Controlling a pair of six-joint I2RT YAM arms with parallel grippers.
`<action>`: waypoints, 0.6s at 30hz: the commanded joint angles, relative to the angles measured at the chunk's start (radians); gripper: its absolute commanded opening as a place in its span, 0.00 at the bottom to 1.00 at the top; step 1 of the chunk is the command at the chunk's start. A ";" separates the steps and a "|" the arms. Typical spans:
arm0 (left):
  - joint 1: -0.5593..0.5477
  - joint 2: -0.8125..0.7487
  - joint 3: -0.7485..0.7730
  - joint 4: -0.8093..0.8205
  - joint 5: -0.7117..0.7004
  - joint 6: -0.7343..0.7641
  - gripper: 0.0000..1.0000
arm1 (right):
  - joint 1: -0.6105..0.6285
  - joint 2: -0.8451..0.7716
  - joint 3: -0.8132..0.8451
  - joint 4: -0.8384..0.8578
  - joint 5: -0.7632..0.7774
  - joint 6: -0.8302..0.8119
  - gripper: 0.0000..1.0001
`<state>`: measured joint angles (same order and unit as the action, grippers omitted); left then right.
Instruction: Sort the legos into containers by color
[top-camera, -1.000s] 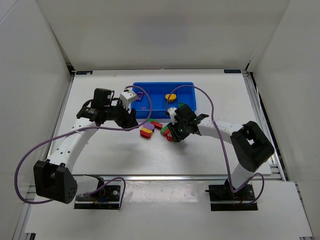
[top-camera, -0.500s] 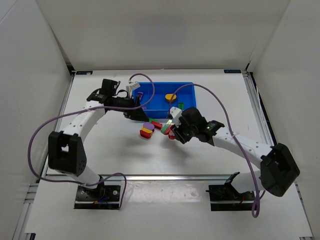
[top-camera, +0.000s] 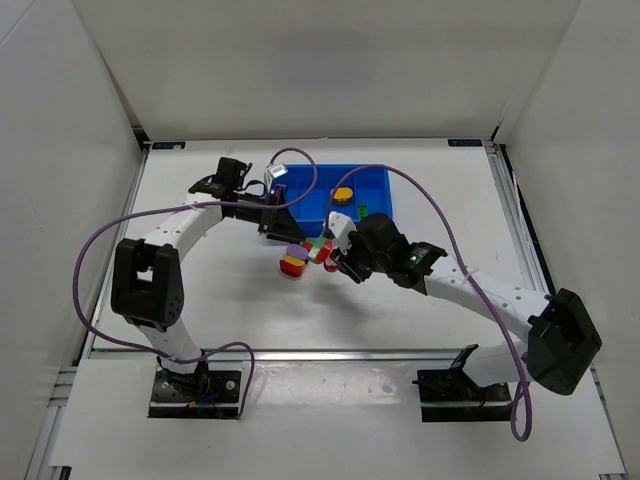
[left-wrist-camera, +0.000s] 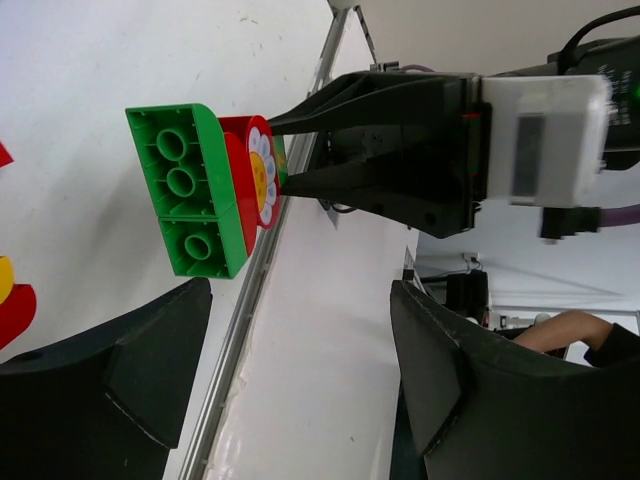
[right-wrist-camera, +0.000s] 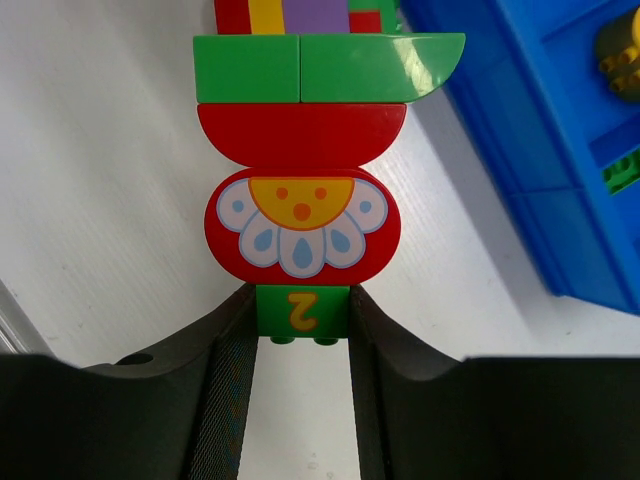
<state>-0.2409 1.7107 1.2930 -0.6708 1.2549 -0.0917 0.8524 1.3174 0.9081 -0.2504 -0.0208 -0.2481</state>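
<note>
My right gripper (right-wrist-camera: 302, 322) is shut on a small green lego marked "2" (right-wrist-camera: 302, 310). That piece is the near end of a joined stack: a red flower oval (right-wrist-camera: 302, 225), a red half-round (right-wrist-camera: 300, 135) and green bricks (right-wrist-camera: 300, 68). From above, the stack (top-camera: 320, 250) hangs just in front of the blue tray of containers (top-camera: 310, 180). My left gripper (left-wrist-camera: 300, 370) is open and empty. It faces the stack's green brick (left-wrist-camera: 190, 190) from the other side, in the top view (top-camera: 277, 213) just left of it. A yellow lego (top-camera: 343, 194) and a green one (top-camera: 362, 210) lie in the tray.
A loose clump of purple, yellow and red legos (top-camera: 293, 262) lies on the white table left of the stack. The tray's corner (right-wrist-camera: 560, 140) is close on the right in the right wrist view. Purple cables arc over both arms.
My left gripper has swung right, away from the tray's left end towards the stack, and its jaws have widened. My right gripper has lifted the stack.
</note>
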 joint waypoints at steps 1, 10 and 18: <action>-0.021 -0.023 0.002 0.007 0.040 0.003 0.82 | 0.008 -0.015 0.071 0.086 0.018 -0.017 0.00; -0.028 -0.022 0.002 0.005 -0.048 0.026 0.83 | 0.030 0.006 0.132 0.108 0.016 -0.016 0.00; -0.028 -0.017 0.008 0.004 -0.106 0.038 0.82 | 0.063 0.019 0.144 0.129 0.013 -0.023 0.00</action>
<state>-0.2668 1.7107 1.2892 -0.6724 1.1759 -0.0780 0.9012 1.3365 0.9955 -0.1993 -0.0036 -0.2558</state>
